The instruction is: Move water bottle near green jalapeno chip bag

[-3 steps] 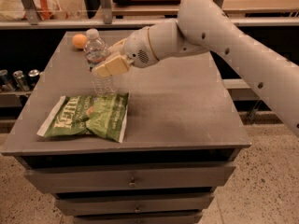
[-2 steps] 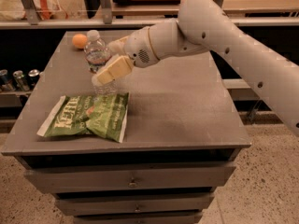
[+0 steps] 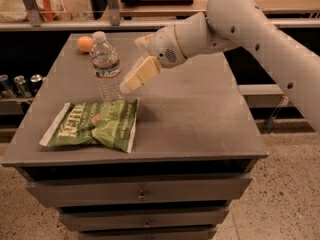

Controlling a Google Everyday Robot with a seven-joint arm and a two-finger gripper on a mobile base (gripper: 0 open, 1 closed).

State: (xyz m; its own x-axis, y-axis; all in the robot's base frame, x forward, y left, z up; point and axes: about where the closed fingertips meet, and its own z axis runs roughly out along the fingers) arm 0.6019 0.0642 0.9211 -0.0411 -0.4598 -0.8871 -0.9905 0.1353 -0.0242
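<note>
Here the water bottle (image 3: 106, 66) stands upright on the grey table (image 3: 200, 119). Its base is just at the far edge of the green jalapeno chip bag (image 3: 92, 125), which lies flat toward the near left corner. The gripper (image 3: 132, 64) hangs just to the right of the bottle, and its two fingers appear spread apart, with nothing clamped between them. The near finger slants down beside the bottle's lower part, and whether it touches cannot be told. Because the bottle carries its own weight so close to the bag, the task looks almost done. The orange (image 3: 85, 43) sits apart at the far left corner.
</note>
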